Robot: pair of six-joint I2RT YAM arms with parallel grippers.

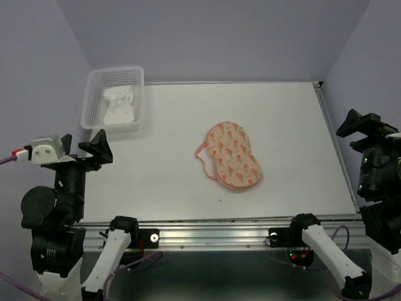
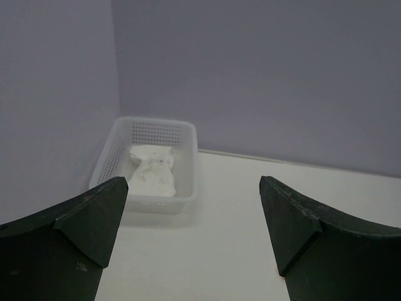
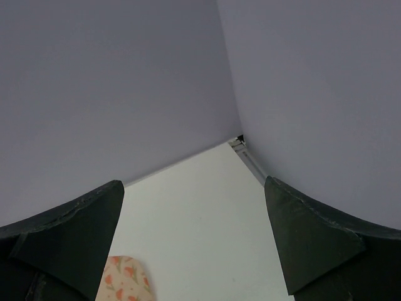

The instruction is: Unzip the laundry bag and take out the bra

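**Both arms move at the sides, the pouch lies alone in the middle**

The room is a small corner with pale violet walls, and a white table point(image 1: 175, 188) fills it. At the near edge, a metal rail carries the two arm bases.

The laundry bag point(image 1: 234, 155) lies flat close to the middle of the table, a little to the right, and its pink loop point(image 1: 198, 154) points to the left. Nothing touches it. From above I cannot tell if its zipper is open or closed.

In the far left corner stands a white mesh basket point(image 1: 89, 100), well apart from the bag. Inside it lies a crumpled white garment point(image 1: 119, 105). I think this may be the bra, put there to keep it separate from the pouch, but its shape is not clear enough to be sure. If it is not, the bra must be hidden inside the pouch.

The left gripper point(image 2: 193, 188) is raised beside the left edge and looks toward the basket. Its jaws are spread wide and hold nothing. The right gripper point(image 3: 193, 185) is raised at the right edge, also spread wide and empty, with only a tip of the pouch below it. Both are still moving and leave the table free.

By count: one pouch, one basket, one white garment, two arms with two fingers each.
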